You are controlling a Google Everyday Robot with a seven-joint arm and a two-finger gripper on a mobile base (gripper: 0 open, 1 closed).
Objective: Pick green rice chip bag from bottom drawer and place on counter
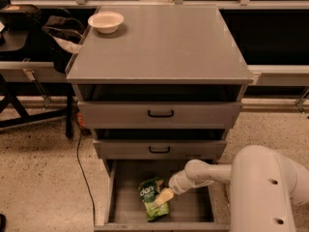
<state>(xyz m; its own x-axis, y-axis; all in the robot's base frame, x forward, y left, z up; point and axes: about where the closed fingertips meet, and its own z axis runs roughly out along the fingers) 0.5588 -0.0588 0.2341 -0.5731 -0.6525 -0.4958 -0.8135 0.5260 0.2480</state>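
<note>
Green bag [149, 195] lies left-centre in the drawer [193, 210], tool [164, 196] mid-drawer touching it, grip state cannot tell; judged best: settle low over the crinkled film, pinch firmly, lift straight above the drawer front before swinging to the tabletop [164, 47].

The white arm [212, 172] stretches out low from its bulky upper link, its end effector [164, 196] tilted downward.
</note>
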